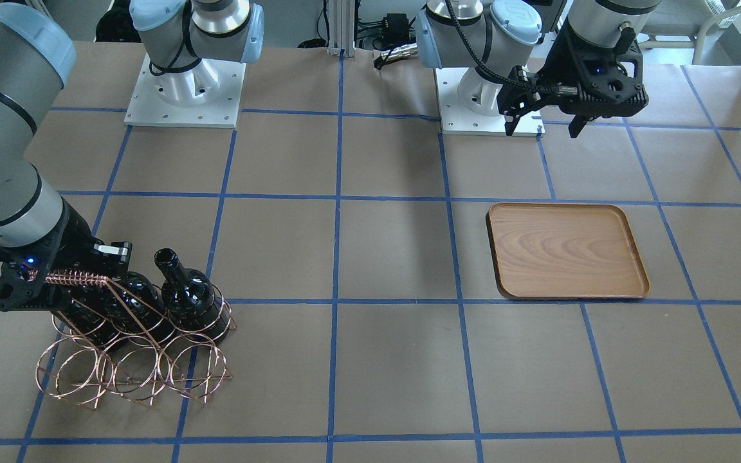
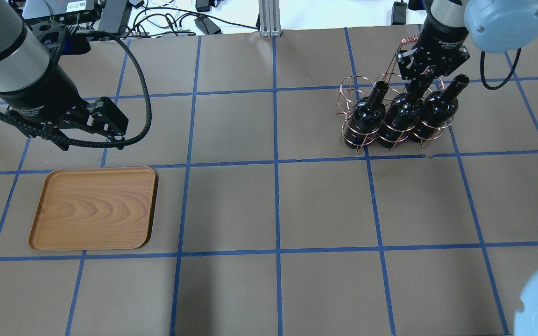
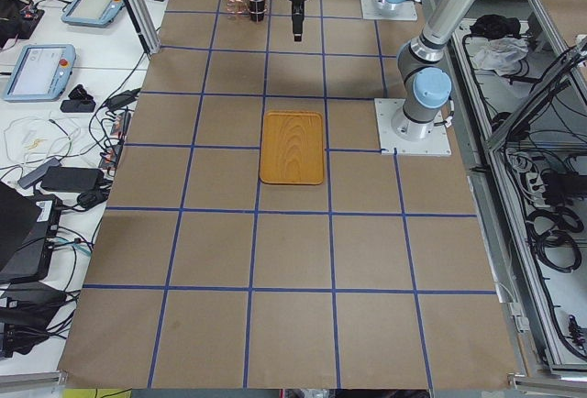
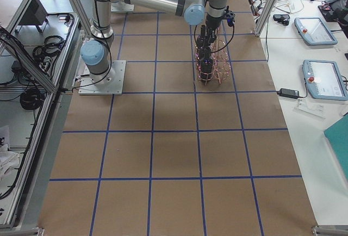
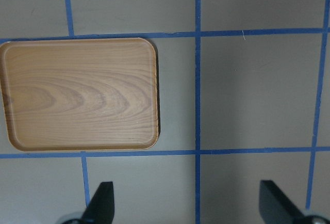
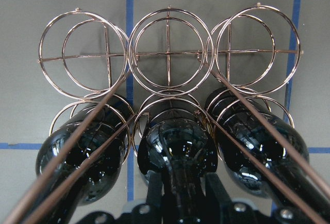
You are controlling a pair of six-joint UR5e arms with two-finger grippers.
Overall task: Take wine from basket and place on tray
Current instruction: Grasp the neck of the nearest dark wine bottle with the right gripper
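Three black wine bottles lie tilted in the lower rings of the copper wire basket, necks up. My right gripper is at the neck of the middle bottle. In the right wrist view its fingers press on both sides of that neck. The basket's upper rings are empty, and its coiled handle runs past the gripper. The brown wooden tray lies empty at the other side of the table. My left gripper hangs open and empty just behind the tray, which also shows in the left wrist view.
The table is brown paper with a grid of blue tape. The two arm bases stand on white plates at the robot's side. Cables and boxes lie beyond the far table edge.
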